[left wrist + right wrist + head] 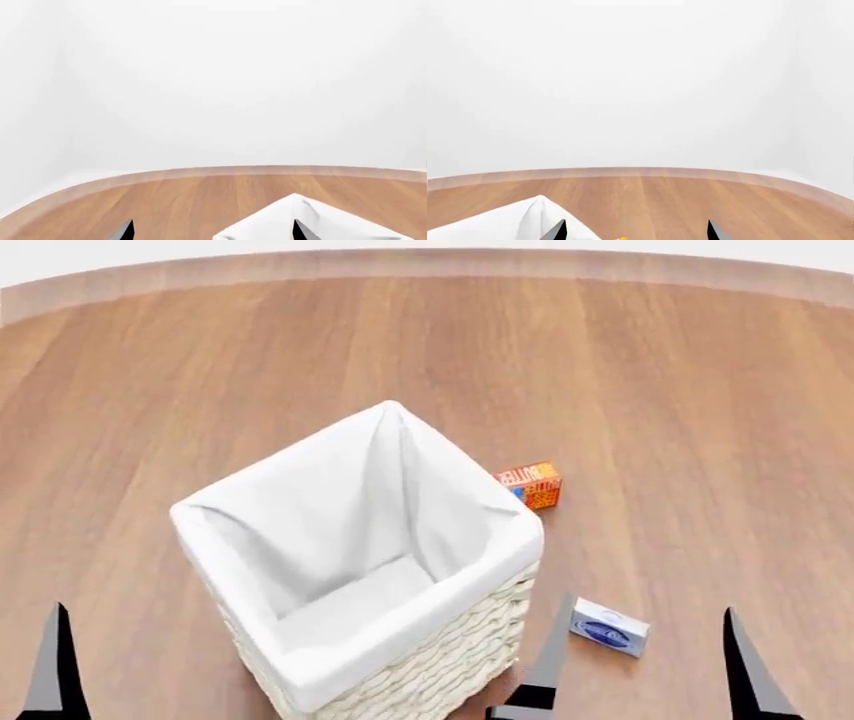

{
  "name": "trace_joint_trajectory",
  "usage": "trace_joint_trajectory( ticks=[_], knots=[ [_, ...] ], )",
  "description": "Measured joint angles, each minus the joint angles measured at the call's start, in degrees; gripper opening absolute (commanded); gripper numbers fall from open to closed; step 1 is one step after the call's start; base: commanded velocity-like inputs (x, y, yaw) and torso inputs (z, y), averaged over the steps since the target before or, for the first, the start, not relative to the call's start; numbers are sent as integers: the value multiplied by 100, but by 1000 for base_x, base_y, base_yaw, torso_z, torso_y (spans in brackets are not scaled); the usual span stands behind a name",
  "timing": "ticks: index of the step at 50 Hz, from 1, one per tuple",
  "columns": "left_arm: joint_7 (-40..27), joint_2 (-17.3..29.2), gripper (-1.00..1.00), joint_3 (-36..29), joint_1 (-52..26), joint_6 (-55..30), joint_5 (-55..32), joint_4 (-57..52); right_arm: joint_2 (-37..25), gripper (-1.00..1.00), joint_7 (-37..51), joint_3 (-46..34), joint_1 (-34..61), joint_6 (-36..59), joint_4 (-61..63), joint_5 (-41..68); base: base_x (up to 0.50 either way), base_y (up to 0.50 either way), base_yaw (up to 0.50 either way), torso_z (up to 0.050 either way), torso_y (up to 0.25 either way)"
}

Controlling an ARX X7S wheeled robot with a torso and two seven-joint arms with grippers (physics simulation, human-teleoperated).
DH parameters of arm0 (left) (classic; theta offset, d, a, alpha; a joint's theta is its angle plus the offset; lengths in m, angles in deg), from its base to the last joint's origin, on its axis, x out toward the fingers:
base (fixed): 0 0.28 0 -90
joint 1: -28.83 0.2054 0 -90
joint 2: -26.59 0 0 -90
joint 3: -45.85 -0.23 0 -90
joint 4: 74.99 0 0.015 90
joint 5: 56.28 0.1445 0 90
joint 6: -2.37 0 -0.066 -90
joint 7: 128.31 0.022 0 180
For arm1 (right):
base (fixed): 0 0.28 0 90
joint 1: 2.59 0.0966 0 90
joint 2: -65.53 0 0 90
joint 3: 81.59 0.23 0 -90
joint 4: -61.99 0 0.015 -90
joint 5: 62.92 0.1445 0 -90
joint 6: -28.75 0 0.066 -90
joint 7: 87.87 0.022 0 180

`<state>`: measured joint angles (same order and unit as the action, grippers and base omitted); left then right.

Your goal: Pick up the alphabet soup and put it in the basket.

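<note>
The alphabet soup does not show in any view. The basket [400, 670], cream wicker with a white liner, stands upright in the middle of the wooden floor, and its inside looks empty. My left gripper [213, 232] is open, with one fingertip [56, 665] left of the basket and a liner corner [313, 217] beside its other finger. My right gripper [649, 665] is open too, just right of the basket, with nothing between its fingers. A corner of the basket [507, 222] sits beside one of its fingers.
A small orange-red box [530, 485] stands behind the basket's right corner. A flat blue-white box [609, 630] lies on the floor between my right fingers in the head view. The floor's curved edge [427, 262] runs along the far side, with white wall beyond.
</note>
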<state>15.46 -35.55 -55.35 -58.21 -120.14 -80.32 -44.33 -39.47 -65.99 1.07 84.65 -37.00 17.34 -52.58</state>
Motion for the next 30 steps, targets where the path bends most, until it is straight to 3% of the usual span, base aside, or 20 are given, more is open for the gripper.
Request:
trace_joint_trajectory(
  ticks=[14, 30],
  knots=[
    [-220, 229, 100, -204, -69, 73, -86, 25, -57, 100, 72, -2, 11, 33, 52, 48, 0, 0, 0, 0, -246],
    [-242, 326, 100, -229, -8, 366, -289, 154, -62, 100, 321, 107, 87, 252, 52, 46, 0, 0, 0, 0, 0]
  ],
)
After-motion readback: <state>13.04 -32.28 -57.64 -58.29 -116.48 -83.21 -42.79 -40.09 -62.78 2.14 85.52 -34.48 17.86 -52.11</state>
